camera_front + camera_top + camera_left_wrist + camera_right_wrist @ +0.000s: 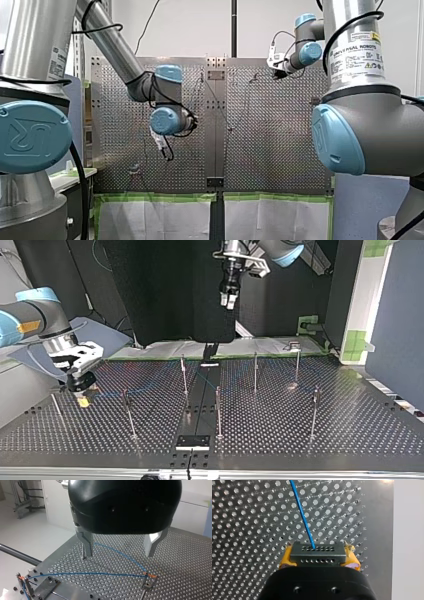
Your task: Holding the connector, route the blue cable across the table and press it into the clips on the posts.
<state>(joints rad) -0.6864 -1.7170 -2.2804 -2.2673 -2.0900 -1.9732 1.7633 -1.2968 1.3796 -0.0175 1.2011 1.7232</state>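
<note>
Right end effector (318,560) pinched black connector (317,551) between yellow pads (286,561), low over perforated table (242,517). Blue cable (302,515) came out of connector and ran ahead over table. Left end effector (120,547) spread wide, nothing between fingers (88,545), hung high above table. Below it, cable reached orange-marked clip (150,575) on post (147,586), then ran on to second post (27,587) near table edge. More posts stood upright across table in top view.

Front view from behind, top view opposite, wrists close, sharing table (280,150)
</note>
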